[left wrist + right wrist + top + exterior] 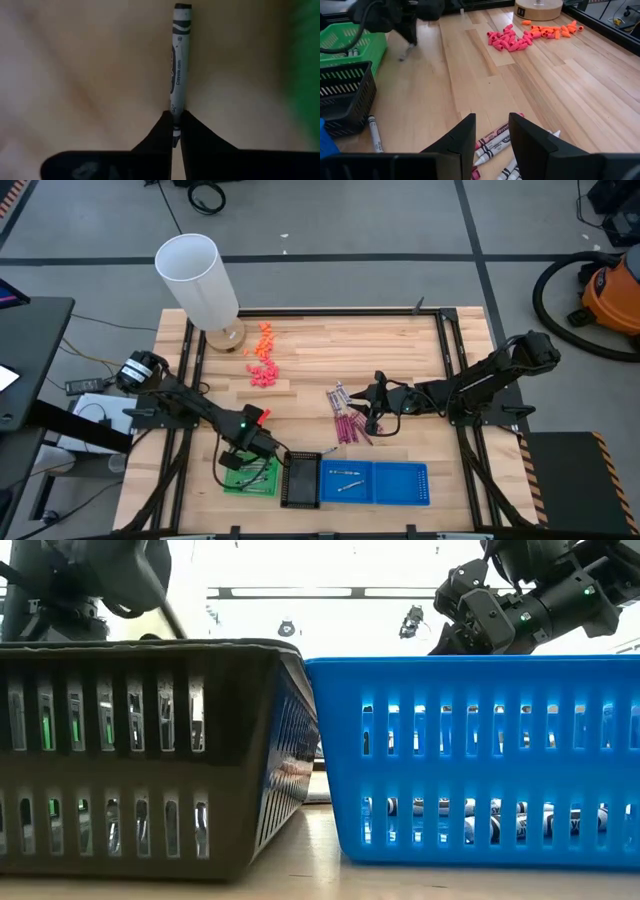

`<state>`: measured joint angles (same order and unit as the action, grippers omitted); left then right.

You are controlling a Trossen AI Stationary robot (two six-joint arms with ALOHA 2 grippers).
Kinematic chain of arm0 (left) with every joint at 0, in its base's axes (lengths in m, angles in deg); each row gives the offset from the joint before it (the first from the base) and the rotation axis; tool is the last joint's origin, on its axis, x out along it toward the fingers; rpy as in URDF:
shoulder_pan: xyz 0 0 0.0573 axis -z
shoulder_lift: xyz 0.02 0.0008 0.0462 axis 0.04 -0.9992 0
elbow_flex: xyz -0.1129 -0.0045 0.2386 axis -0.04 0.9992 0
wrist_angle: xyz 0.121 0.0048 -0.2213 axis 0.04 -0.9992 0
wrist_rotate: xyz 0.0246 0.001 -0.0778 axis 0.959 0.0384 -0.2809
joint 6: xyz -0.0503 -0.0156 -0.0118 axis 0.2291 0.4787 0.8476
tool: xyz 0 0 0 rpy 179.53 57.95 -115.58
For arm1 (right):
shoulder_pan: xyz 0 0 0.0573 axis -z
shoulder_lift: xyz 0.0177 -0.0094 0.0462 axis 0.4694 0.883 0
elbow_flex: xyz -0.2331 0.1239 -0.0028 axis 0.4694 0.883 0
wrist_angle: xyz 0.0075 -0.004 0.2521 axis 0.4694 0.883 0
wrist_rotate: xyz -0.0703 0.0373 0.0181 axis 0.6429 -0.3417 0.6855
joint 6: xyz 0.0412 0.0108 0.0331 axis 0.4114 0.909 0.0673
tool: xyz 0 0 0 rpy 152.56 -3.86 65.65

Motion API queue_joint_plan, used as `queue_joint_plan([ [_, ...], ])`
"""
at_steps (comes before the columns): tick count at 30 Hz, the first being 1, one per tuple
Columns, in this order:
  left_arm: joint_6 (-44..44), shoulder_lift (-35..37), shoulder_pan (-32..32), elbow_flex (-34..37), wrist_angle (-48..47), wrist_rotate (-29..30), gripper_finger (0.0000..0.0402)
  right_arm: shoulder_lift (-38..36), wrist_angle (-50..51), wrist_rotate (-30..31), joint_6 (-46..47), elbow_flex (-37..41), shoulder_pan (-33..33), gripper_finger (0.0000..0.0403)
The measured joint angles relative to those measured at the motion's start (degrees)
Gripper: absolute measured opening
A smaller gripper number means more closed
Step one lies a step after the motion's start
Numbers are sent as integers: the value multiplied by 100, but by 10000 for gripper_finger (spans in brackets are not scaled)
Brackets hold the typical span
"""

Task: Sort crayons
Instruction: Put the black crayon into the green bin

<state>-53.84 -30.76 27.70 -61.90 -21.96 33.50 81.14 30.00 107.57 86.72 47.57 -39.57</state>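
1. Dark, our left gripper [262, 442] reaches in by the green tray [250, 478]; our right gripper [372, 416] hangs over the crayon pile [346, 418].
2. Low down, the black tray [150, 755] and blue tray [480, 755] block us.
3. Left fingers [162, 132] pinch a grey crayon [179, 65], its long axis pointing straight ahead.
4. Right fingers [532, 142] are spread above crayons [492, 145] lying slantwise.

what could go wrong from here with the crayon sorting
The left pincer pinches the grey crayon only at one end, so it might pivot or slip out before reaching the green tray. The right pincer hovers open over the crayon pile, where sticks lie tightly together, so it may catch two at once or scatter them.
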Motion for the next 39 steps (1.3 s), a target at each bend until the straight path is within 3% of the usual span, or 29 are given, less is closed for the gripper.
queue_joint_plan([
  [9, 762, 20, -10, -1033, -1462, 967, 13, 0, -106, 2, -23, 0, 0, 127],
  [16, 1371, 340, 322, -1607, -1902, 1003, 13, 0, -100, 0, -22, 0, -4, 127],
  [24, 1948, 1059, 1007, -1684, -862, 813, 14, 0, -117, 0, -22, 2, -4, 127],
  [31, 2278, 1241, 1411, -1637, -34, 818, 14, 0, -190, 0, -20, 0, -4, 127],
  [39, 2568, 1220, 1547, -862, 1460, 485, 14, 0, -191, -3, 22, 0, -4, 127],
])
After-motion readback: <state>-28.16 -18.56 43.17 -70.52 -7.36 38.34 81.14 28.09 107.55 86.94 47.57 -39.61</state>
